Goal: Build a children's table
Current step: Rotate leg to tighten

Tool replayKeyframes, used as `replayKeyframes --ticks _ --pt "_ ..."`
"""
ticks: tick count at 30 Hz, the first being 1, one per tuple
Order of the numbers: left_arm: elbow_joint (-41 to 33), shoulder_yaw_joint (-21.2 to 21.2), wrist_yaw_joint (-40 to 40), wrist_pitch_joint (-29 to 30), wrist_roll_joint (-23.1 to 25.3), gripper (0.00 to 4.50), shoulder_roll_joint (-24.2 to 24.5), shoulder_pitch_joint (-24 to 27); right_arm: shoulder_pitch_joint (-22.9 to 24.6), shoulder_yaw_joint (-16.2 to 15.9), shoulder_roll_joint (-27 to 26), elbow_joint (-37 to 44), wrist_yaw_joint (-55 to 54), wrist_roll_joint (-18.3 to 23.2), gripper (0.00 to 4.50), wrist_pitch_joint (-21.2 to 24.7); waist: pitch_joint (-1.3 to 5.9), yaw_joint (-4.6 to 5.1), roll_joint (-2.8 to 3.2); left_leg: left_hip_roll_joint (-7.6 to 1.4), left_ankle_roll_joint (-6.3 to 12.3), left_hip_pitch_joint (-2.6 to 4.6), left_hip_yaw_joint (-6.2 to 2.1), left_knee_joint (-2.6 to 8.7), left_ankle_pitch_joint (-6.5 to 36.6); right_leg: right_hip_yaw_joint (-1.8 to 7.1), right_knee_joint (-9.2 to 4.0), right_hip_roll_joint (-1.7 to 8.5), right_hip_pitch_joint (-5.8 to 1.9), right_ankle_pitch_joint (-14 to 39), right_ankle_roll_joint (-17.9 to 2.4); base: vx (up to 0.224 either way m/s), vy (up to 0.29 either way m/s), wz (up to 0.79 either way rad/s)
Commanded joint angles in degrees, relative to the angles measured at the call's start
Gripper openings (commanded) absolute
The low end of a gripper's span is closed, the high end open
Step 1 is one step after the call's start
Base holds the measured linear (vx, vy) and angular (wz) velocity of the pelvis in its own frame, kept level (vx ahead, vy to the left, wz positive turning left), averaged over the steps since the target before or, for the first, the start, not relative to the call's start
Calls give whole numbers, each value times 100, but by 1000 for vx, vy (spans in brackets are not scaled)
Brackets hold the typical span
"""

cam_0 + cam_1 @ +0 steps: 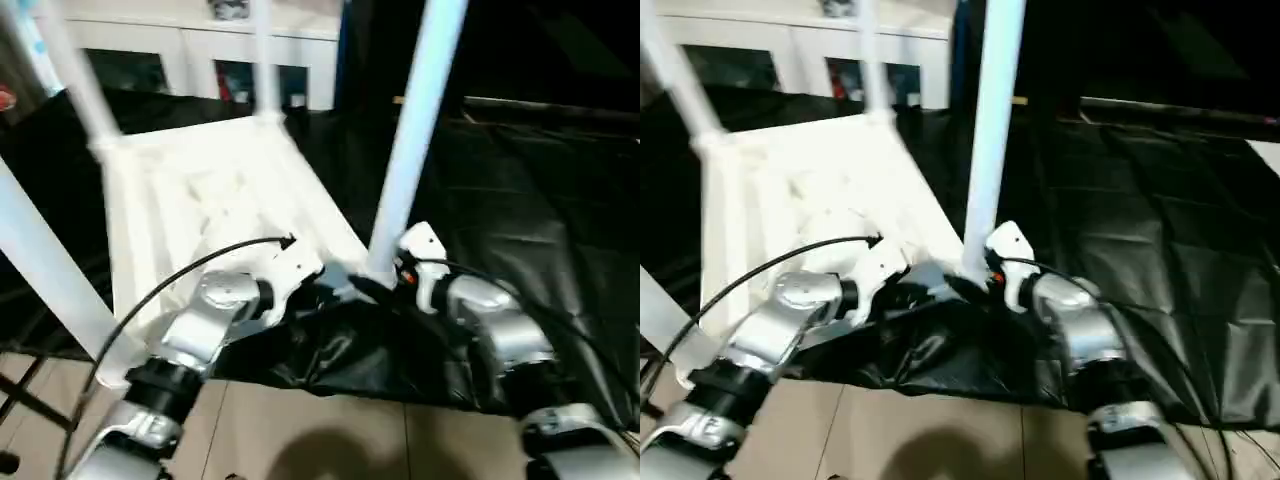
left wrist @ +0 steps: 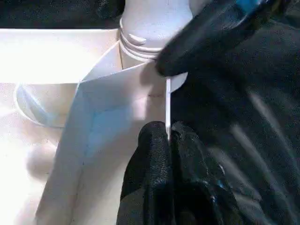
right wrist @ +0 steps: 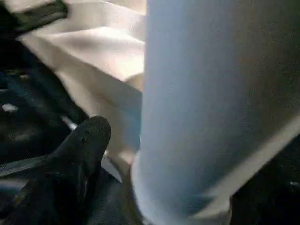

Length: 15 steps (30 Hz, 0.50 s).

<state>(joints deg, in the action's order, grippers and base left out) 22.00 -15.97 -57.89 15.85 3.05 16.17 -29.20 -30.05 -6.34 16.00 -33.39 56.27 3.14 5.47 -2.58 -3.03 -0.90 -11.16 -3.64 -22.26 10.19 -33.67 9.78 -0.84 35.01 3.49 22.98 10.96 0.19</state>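
The children's table lies upside down on the black cloth, its white ribbed tabletop (image 1: 200, 190) facing up. Legs stand in its corner sockets: the near right leg (image 1: 415, 130), a far leg (image 1: 262, 60), a far left leg (image 1: 75, 70) and a near left leg (image 1: 45, 270). My left gripper (image 2: 168, 133) is shut on the thin rim of the tabletop at the near right corner. My right gripper (image 1: 385, 275) stands at the foot of the near right leg (image 3: 197, 93). Its jaws are open, with one finger (image 3: 84, 150) a little off the tube.
The black-draped table (image 1: 540, 200) stretches to the right and back. A white cabinet (image 1: 200, 45) stands behind it. The cloth's near edge hangs over a pale floor (image 1: 330, 430). A black cable (image 1: 170, 280) arcs over my left forearm.
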Motion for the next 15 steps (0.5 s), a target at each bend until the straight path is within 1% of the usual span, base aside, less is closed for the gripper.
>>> replayKeyframes --ticks 1,2,3,5,6,8,9,11,15 --pt "-275 -129 -232 -216 -231 0 -75 -24 24 -260 11 194 474 119 397 -26 339 10 -20 -192 299 133 -24 377 1171 147 -397 351 -233 779 -1328 0 0 0" --pt "-282 -140 -345 -246 -240 0 -4 -13 57 -337 111 251 700 131 397 8 343 2 -59 -190 337 125 -19 369 1080 147 -382 352 -245 666 -1351 0 0 0" --pt "-299 -144 -418 -248 -252 0 53 -6 86 -412 185 292 852 130 397 10 340 2 -57 -189 367 120 -19 371 1034 143 -377 347 -241 640 -1355 0 0 0" --pt "-312 -149 -512 -255 -268 0 116 -3 112 -489 265 317 1025 124 370 -16 349 -14 -49 -194 382 134 -19 362 992 140 -371 354 -244 607 -1376 0 0 0" --pt "-313 -153 -550 -260 -273 0 132 -4 113 -500 281 307 1064 116 362 -41 343 -16 -68 -193 411 125 -13 359 961 141 -364 348 -239 573 -1397 0 0 0" --pt "-351 -183 -696 -263 -303 0 191 10 121 -535 303 297 1100 69 351 -83 338 -24 -63 -196 388 133 -11 363 980 142 -372 355 -228 663 -1402 0 0 0" --pt "-383 -208 -801 -253 -324 0 254 21 139 -567 315 312 1186 65 338 -75 335 -24 -73 -194 375 135 -9 365 1011 141 -378 353 -225 708 -1393 0 0 0" --pt "-396 -217 -839 -244 -329 0 281 25 148 -581 312 325 1234 74 321 -54 335 -23 -83 -200 336 147 -13 373 1065 142 -376 349 -222 768 -1372 0 0 0" --pt "-396 -244 -909 -251 -354 0 322 24 167 -640 334 359 1339 104 295 -19 330 -24 -89 -200 305 147 -12 377 1106 145 -383 354 -219 824 -1365 0 0 0"
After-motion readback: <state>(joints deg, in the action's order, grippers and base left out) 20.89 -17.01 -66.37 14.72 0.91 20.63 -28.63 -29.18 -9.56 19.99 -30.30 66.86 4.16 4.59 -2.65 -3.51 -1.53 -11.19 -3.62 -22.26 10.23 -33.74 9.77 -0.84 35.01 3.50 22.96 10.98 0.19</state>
